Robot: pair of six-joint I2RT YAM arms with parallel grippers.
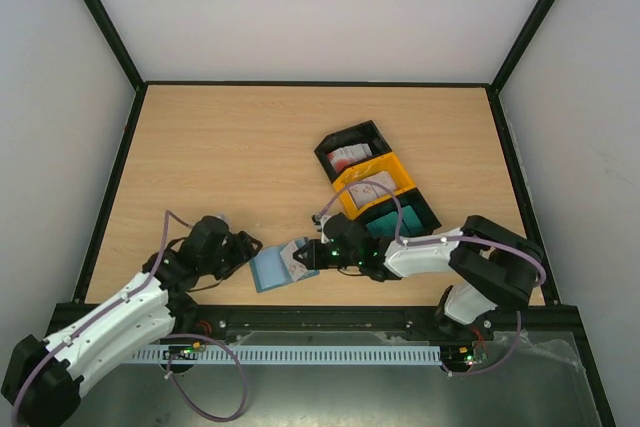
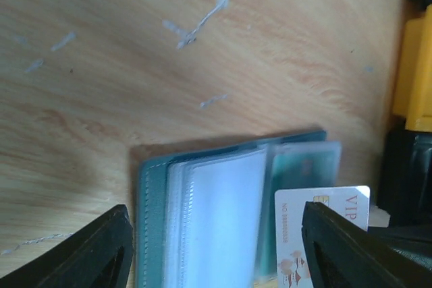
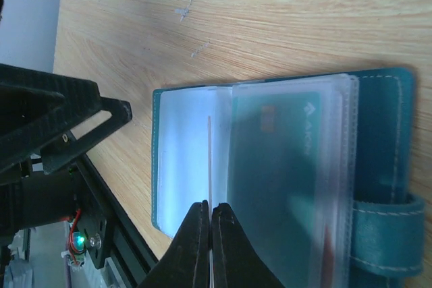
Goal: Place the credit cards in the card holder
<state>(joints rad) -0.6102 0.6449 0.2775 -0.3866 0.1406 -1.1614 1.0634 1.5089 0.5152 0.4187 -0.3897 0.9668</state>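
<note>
The card holder (image 1: 270, 269) lies open on the table near the front edge, teal outside with clear sleeves inside (image 2: 209, 214) (image 3: 283, 180). My right gripper (image 1: 300, 257) (image 3: 210, 224) is shut on a white credit card (image 2: 297, 231) with red print, seen edge-on (image 3: 209, 160) over the open sleeves. My left gripper (image 1: 246, 252) (image 2: 216, 247) is open, its fingers (image 2: 101, 251) standing on either side of the holder with the sleeves between them. Two more credit cards lie in the black bin (image 1: 347, 158) and the yellow bin (image 1: 368, 187).
A three-bin tray, black (image 1: 372, 134), yellow (image 1: 400, 175) and black, sits just behind the right gripper. The holder's snap tab (image 3: 386, 234) sticks out on the right side. The black frame rail (image 1: 330, 319) runs along the table's front edge.
</note>
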